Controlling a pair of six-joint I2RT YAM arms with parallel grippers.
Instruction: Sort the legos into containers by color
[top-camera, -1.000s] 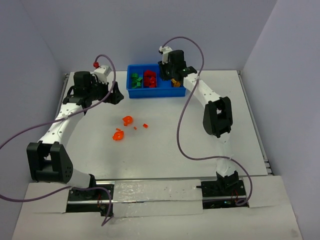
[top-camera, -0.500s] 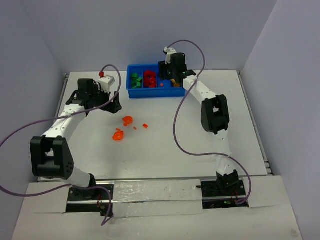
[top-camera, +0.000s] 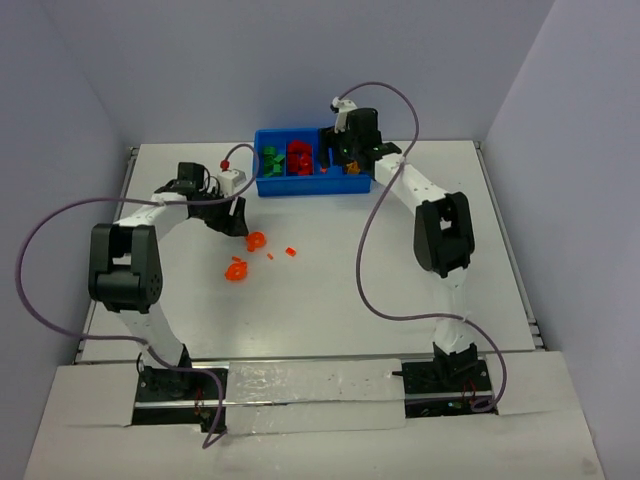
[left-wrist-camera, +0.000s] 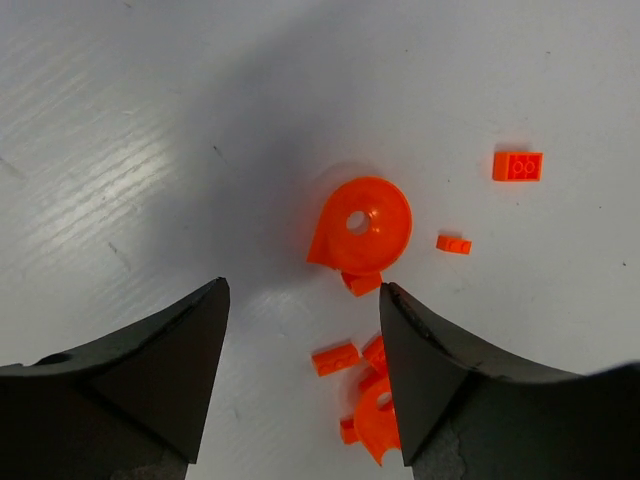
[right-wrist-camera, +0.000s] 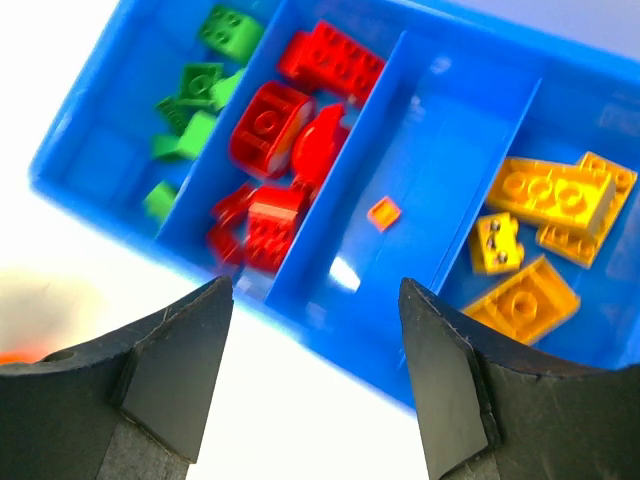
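The blue tray (top-camera: 310, 187) stands at the back of the table. In the right wrist view its compartments (right-wrist-camera: 450, 140) hold green legos (right-wrist-camera: 195, 120), red legos (right-wrist-camera: 280, 130), one small orange lego (right-wrist-camera: 384, 213) and yellow legos (right-wrist-camera: 545, 220). My right gripper (right-wrist-camera: 315, 285) hovers open and empty over the tray's front wall (top-camera: 343, 160). Loose orange legos lie on the table: a round piece (left-wrist-camera: 360, 225), small bricks (left-wrist-camera: 517, 166) (left-wrist-camera: 335, 358) and a curved piece (left-wrist-camera: 375, 420). My left gripper (left-wrist-camera: 302, 290) is open just above them, beside the round piece (top-camera: 255, 240), holding nothing.
A tiny orange bit (left-wrist-camera: 453, 244) lies right of the round piece. A second orange cluster (top-camera: 237, 270) sits nearer the front. Grey walls enclose the white table (top-camera: 400, 280) on three sides. Purple cables loop from both arms.
My left arm came down to the orange pieces, its jaws narrowing a little. My right gripper opened over the tray, where a small orange piece now lies in the third compartment.
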